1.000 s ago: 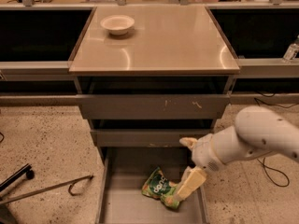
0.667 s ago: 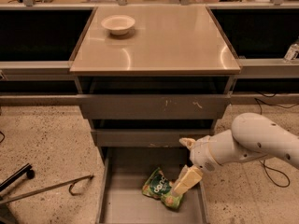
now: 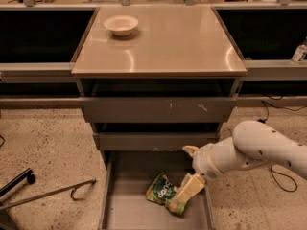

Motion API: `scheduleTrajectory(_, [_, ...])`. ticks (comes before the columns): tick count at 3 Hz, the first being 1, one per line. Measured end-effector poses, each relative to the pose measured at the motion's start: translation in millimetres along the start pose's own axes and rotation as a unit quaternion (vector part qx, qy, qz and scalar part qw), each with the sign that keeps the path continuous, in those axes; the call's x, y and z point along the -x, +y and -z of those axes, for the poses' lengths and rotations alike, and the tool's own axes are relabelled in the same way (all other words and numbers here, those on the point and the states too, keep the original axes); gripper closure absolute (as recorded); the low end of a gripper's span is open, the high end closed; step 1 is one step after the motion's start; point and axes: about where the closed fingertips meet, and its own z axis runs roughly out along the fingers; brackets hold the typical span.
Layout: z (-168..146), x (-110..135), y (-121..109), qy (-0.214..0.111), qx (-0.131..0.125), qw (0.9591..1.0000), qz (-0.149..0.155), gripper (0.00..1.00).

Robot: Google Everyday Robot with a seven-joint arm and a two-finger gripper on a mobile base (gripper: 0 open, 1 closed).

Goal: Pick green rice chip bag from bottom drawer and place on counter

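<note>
Hardly any movement over the last second: only a slight drift of the white arm (image 3: 268,145) leftward and down, settling the gripper (image 3: 188,190) a little lower in the open bottom drawer (image 3: 124,210). Sits now against the right edge of the green rice chip bag (image 3: 160,193), overlapping it from this view. Not clamped on the bag, merely spread beside it. No lift yet: lies in the same crumpled spot on the grey floor, a little right of the drawer's middle, logo facing up. Reads as the tail end of the reach, with the grasp yet to close. Still ahead: raising the bag past the fronts of the two upper drawers (image 3: 153,110) and carrying it up to the counter (image 3: 168,47), with a small white bowl (image 3: 121,25) at its back left. Worth watching for a thin pinch slipping on crinkled foil, and for snagging under the drawer front just above during withdrawal.
</note>
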Motion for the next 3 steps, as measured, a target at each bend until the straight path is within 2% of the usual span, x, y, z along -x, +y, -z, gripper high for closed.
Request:
scheduleTrajectory(1, [-45.1,-49.4,-15.0,0.021,-0.005,0.9988,-0.043,0.00])
scheduleTrajectory(2, [-91.5,-94.8,-59.8,0.045,-0.050,0.9939,-0.088,0.00])
scheduleTrajectory(3, [-111.3,-123.6,-109.9,0.029,-0.105,0.9865,-0.122,0.00])
